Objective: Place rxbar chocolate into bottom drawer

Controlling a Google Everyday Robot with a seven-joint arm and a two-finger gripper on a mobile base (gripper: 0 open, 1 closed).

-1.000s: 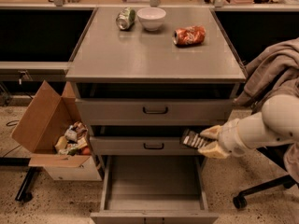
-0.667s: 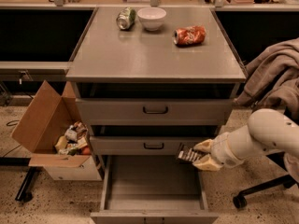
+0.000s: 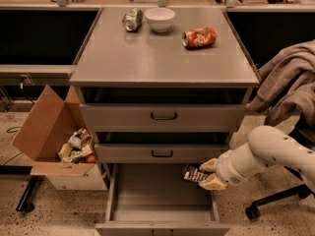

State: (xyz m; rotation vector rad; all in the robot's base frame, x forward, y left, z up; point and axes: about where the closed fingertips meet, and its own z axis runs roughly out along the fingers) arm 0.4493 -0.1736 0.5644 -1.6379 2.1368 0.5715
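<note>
Starting with the cabinet [image 3: 162, 58], we see the two shallower drawers pushed in and the bottom drawer [image 3: 157, 193] pulled well out toward us, its flat grey floor bare. We judge that the opening part of the job is done.

Our arm [image 3: 275, 149] reaches in from the right, and the gripper [image 3: 209, 174] sits at the drawer's right rear, just under the front of the middle drawer and inside the line of the drawer's right wall. It is clenched on the rxbar chocolate [image 3: 193, 174] by its two long edges. The dark bar sticks out to the left of the grip, roughly level and above the drawer floor rather than lying on it, as far as we can tell.

By our reading the carry is nearly over. What is left is to lower a little, let the bar go onto the grey floor, and draw the arm back out.
</note>
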